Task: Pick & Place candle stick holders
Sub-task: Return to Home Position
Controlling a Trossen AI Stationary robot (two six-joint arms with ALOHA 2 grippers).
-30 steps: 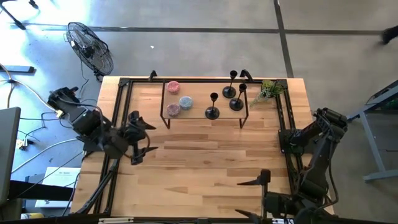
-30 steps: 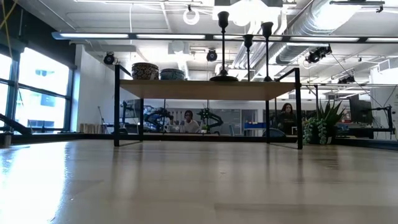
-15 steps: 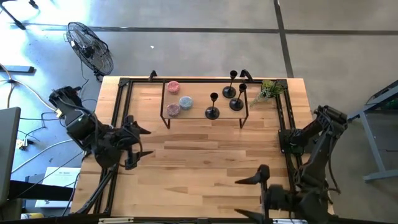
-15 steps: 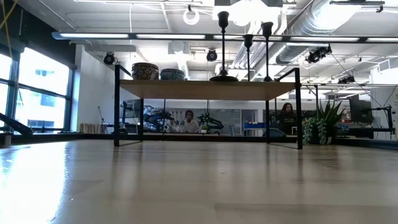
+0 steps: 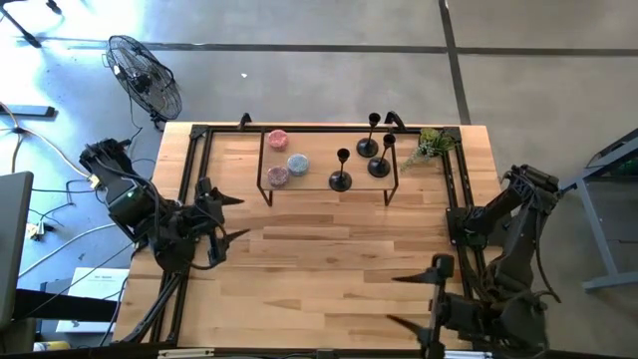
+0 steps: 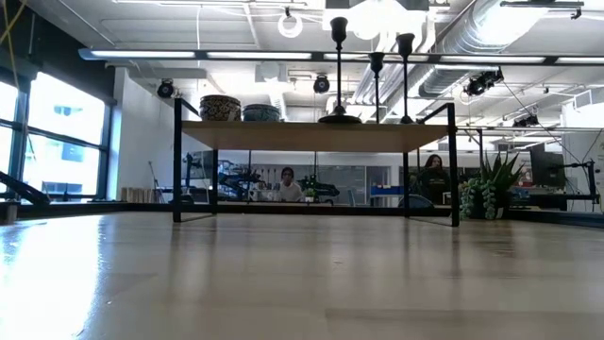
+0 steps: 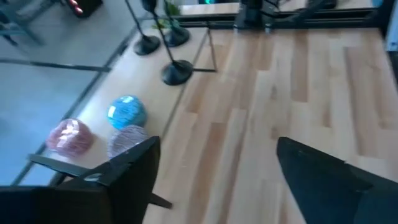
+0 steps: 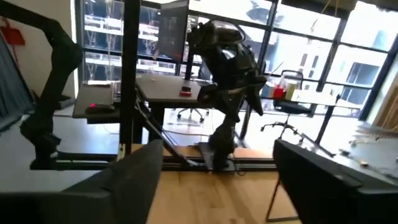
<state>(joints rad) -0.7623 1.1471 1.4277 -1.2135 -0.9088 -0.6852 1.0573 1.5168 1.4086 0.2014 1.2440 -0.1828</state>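
Three black candle stick holders stand upright on their round bases on the right half of a small raised shelf at the table's far side. The low view shows them on the shelf top, and the left wrist view shows their bases. My left gripper hangs open over the table's left part, aimed toward the shelf. My right gripper hangs open above the near right part, well short of the shelf. Neither holds anything.
Three small bowls sit on the shelf's left half. A potted plant stands at the far right corner. Black frame rails run along the table's sides. Bare wood lies between the grippers and the shelf.
My right gripper has risen over the near right part of the table and tipped toward level; its fingers have come a little closer together. My left gripper has turned slightly but stayed in about the same place. The candle stick holders have not moved.
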